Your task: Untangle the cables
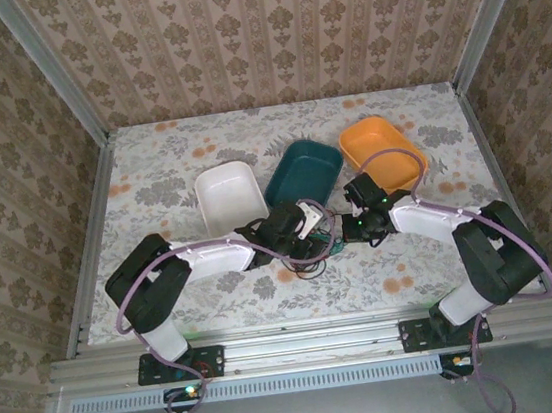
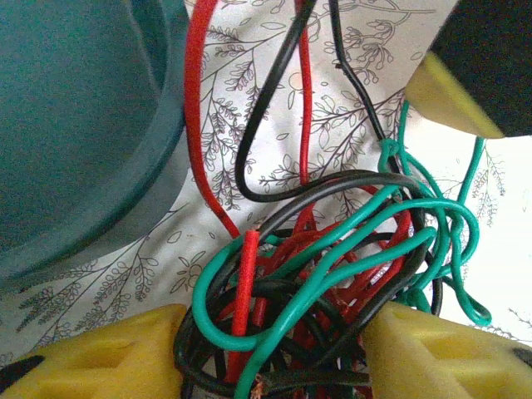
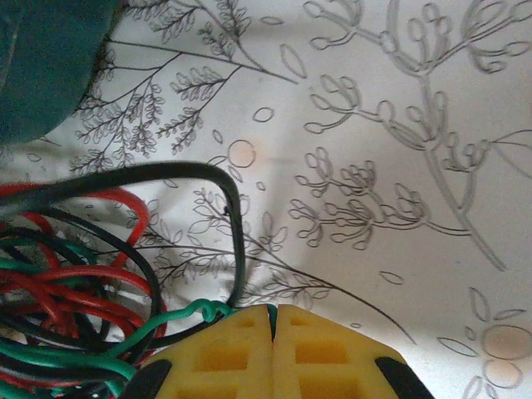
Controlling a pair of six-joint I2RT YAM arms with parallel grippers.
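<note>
Floral-patterned surface lies under both arms. Nearest me, the cables (red, black and green) sit knotted at its middle. The left tool straddles the knot with its fingers apart; I cannot tell whether they press it. The right tool is closed, pads together, with a green strand at its tip. Beyond them are a white tray, a teal tray and an orange tray.

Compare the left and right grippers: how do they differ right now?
The left gripper stands with jaws apart; the right gripper is closed tight. The left one straddles the whole cable tangle; the right one seems to pinch just a green cable. Both have yellow pads, low over the flowered tablecloth.
</note>
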